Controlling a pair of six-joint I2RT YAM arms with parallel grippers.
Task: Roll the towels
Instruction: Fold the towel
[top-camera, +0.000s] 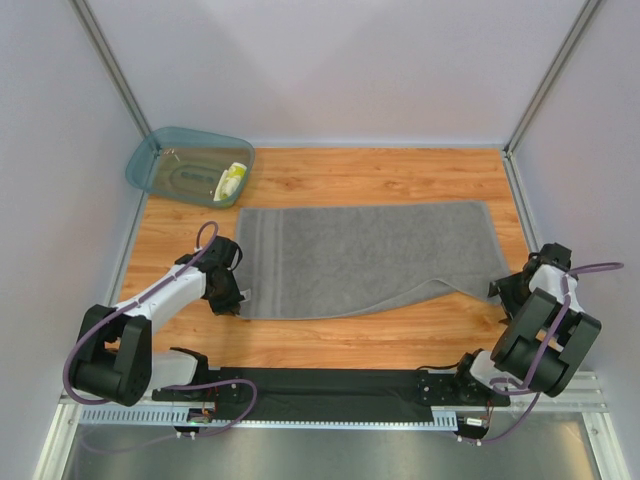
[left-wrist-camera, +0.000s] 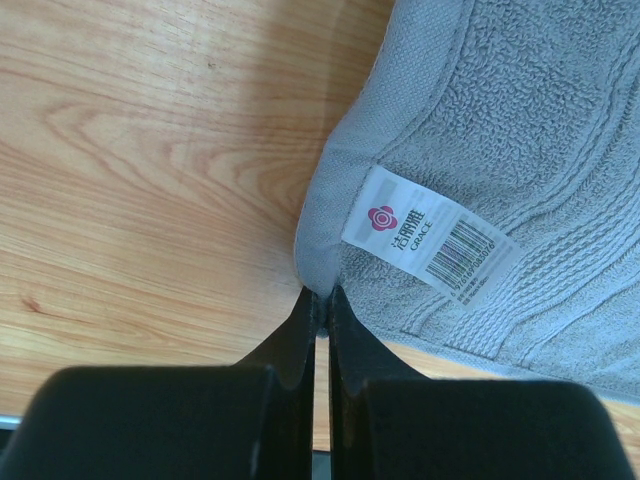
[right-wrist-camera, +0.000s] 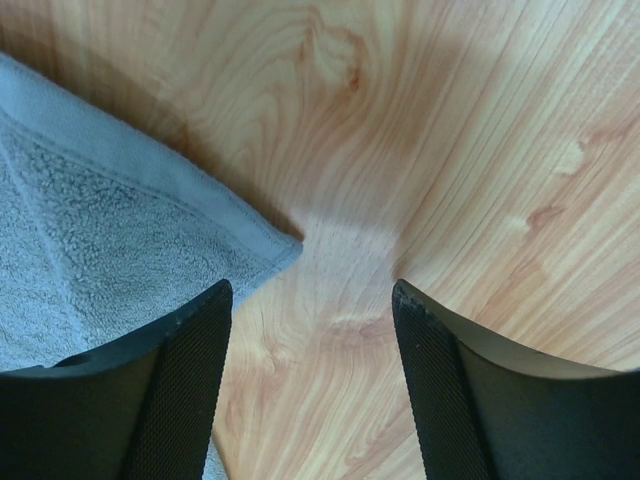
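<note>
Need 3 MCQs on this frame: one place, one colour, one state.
1. Where is the yellow-and-white cloth?
A. on bare wood
B. in the teal tub
C. hanging on the wall

2. The large towel is:
A. grey
B. blue
C. white

3. The left claw is:
A. open over wood
B. shut, empty
C. shut on the towel's corner

Answers:
1 B: it lies inside the tub at the far left.
2 A: plain grey terry in every view.
3 C: the jaws pinch the corner beside the white tag.
</note>
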